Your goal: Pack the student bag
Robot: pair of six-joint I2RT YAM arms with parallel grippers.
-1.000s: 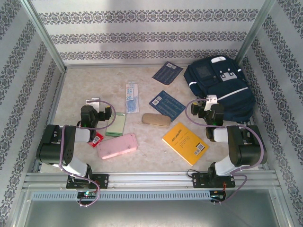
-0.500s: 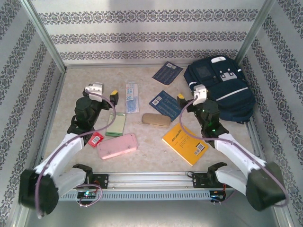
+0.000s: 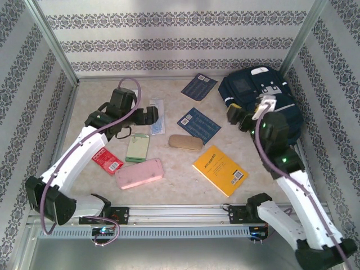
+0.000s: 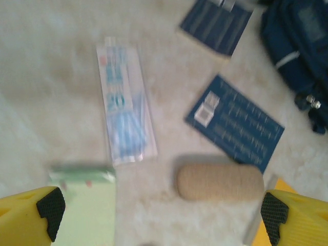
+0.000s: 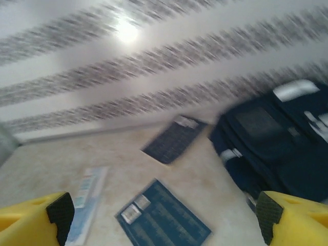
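Student bag [image 3: 247, 90] lies on the desk at upper right of the top view, seemingly closed; blur limits certainty. Left pincer [image 4: 161, 212] and right pincer [image 5: 164, 212] gape wide, empty. Recommend opening the bag squarely before lifting items.

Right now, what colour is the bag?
Navy with thin white stripes; the bag shows best in the top view.

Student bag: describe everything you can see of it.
The student bag is a navy fabric backpack with thin white stripes, pale buckle patches and front pockets. It lies front-up in the far right corner of the table. The right arm crosses above its near side; contact and zip state are unclear.
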